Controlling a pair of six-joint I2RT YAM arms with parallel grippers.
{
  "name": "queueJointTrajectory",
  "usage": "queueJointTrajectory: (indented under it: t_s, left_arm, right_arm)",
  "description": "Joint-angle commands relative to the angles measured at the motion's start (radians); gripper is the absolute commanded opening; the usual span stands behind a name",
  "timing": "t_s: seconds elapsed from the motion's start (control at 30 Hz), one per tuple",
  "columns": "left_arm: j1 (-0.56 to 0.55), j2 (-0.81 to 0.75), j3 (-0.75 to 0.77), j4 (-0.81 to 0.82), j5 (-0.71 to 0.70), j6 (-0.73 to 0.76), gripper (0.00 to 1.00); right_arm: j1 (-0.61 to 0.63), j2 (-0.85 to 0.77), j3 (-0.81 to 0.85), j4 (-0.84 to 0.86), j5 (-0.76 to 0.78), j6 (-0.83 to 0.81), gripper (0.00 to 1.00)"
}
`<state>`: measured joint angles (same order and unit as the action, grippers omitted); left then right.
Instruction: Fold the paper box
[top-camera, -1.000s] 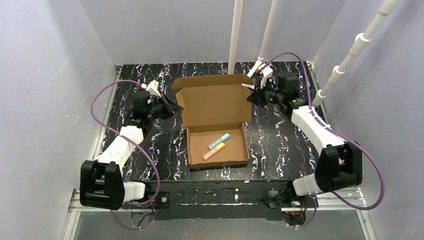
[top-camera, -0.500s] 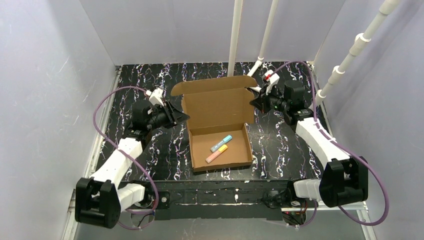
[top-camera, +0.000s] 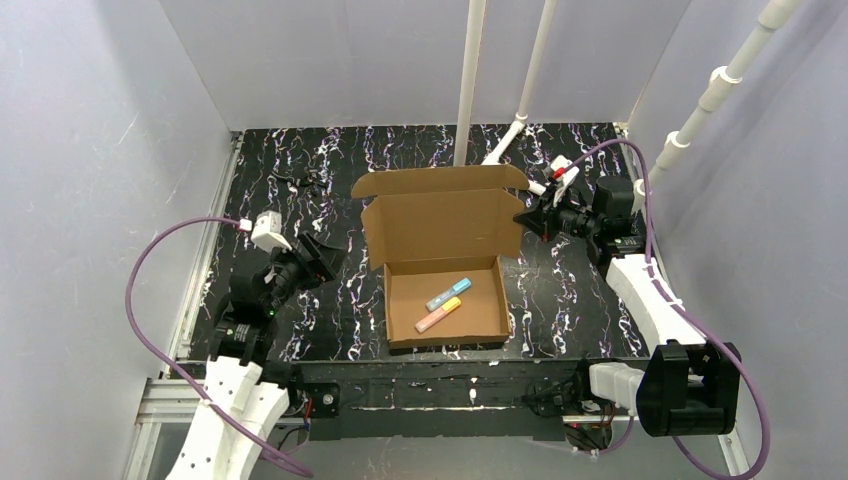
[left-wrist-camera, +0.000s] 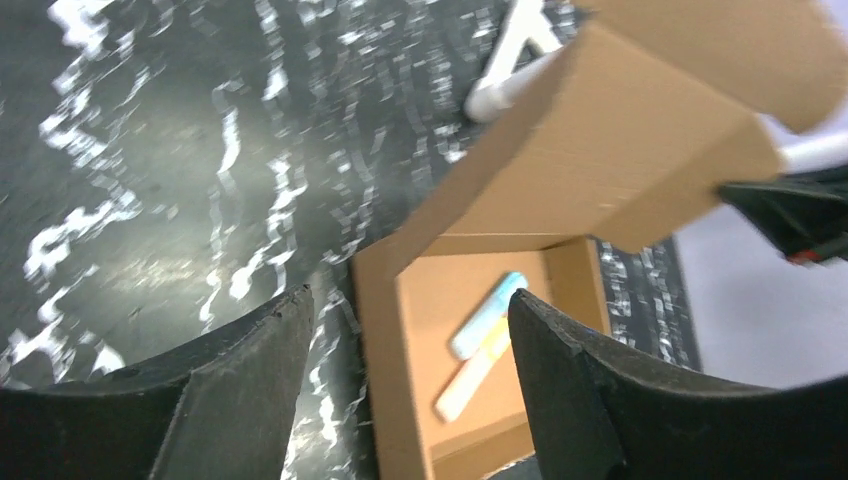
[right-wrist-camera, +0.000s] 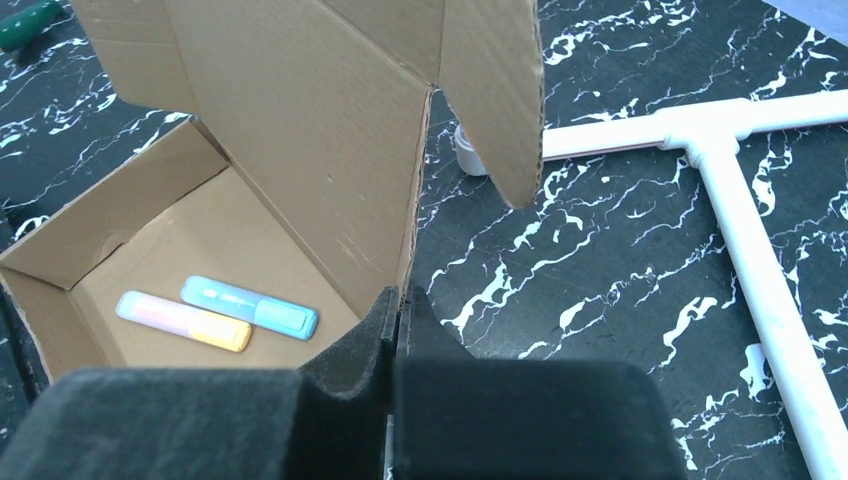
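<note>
One paper box stands on one black marbled table. In the box lie two highlighters: one blue highlighter and one orange-pink highlighter.

There are two arms, the left arm and the right arm. Each has one gripper, the left gripper and the right gripper.

Two purple cables loop out, the left cable and the right cable.

Three white pipes rise at the far side: the left pipe, the middle pipe and the right pipe.

The brown corrugated paper box sits mid-scene with its shallow tray open, its lid upright along the far side and its flaps splayed.
</note>
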<state>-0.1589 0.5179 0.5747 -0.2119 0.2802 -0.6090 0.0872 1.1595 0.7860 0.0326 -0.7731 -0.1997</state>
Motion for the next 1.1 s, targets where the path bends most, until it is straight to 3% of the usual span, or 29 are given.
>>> queueJointTrajectory:
  t_s: [0.0,0.1,0.27,0.6,0.8,0.97,1.07]
  left_arm:
    - [0.007,0.046,-0.004,-0.169,-0.193,0.000,0.66]
    - [0.007,0.108,-0.038,-0.048,-0.114,-0.039,0.64]
    - [0.007,0.196,-0.117,0.326,0.120,-0.074,0.65]
    - [0.006,0.324,-0.094,0.487,0.370,0.013,0.67]
    - [-0.017,0.392,-0.065,0.533,0.389,0.045,0.66]
    - [-0.018,0.284,-0.064,0.546,0.382,0.023,0.68]
    - [-0.014,0.185,-0.085,0.524,0.367,0.006,0.74]
  right_arm:
    - [-0.009,-0.017,0.001,0.020,-0.084,-0.033,0.01]
    - [-0.009,-0.020,0.002,0.013,-0.111,-0.035,0.01]
    - [-0.010,-0.021,0.004,0.000,-0.144,-0.052,0.01]
    - [-0.010,0.003,0.038,-0.012,-0.184,-0.055,0.01]
    - [-0.009,0.005,0.045,-0.017,-0.199,-0.058,0.01]
    - [-0.010,0.006,0.044,-0.014,-0.156,-0.058,0.01]
    - [-0.010,0.013,0.045,-0.011,-0.112,-0.053,0.01]
